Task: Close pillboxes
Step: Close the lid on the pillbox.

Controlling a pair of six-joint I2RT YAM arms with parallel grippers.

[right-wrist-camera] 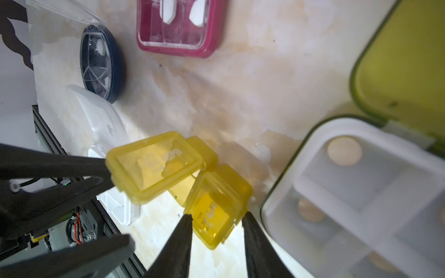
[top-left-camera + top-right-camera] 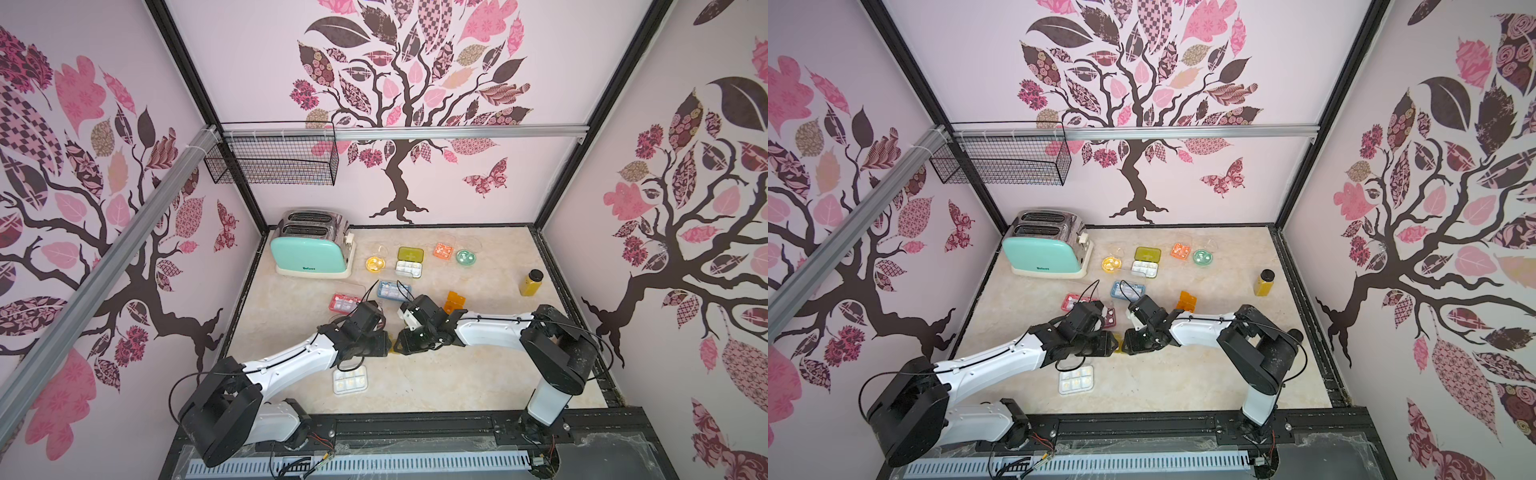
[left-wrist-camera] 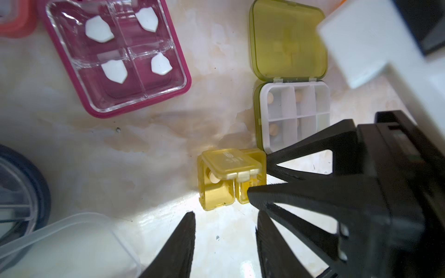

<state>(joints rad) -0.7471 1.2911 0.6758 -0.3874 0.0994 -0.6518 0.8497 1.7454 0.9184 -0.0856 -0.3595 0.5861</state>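
- in both top views the left arm (image 2: 291, 361) and the right arm (image 2: 490, 328) met wrist to wrist over the middle of the table (image 2: 436, 386). only a sliver of the yellow pillbox (image 2: 390, 346) showed between them, and the fingertips were hidden under the wrists.
- a white pillbox (image 2: 350, 380) lay just on the near side of the left wrist.
- in the left wrist view the left gripper (image 3: 226, 231) stood open, its jaws spread with only bare table between them. the yellow pillbox lay just ahead of the tips.
- the box's sat lid (image 3: 231, 163) was tilted up, with a pale pill showing under it.
- the right gripper (image 3: 258, 177) came in from the side, with its tips at the box's other compartment.
- a yellow-green pillbox (image 3: 293, 115) lay open just beside the yellow one, and a maroon pillbox (image 3: 115, 60) lay well apart.
- in the right wrist view the right gripper's jaws sat one on each side of the fri compartment (image 1: 214, 214). both were still closing on it, and that lid looked down.
- one finger of the left gripper was near the edge of the raised sat lid. its other finger stood clear below, holding nothing.
- a navy round pillbox (image 1: 101, 65) lay beside the white pillbox.
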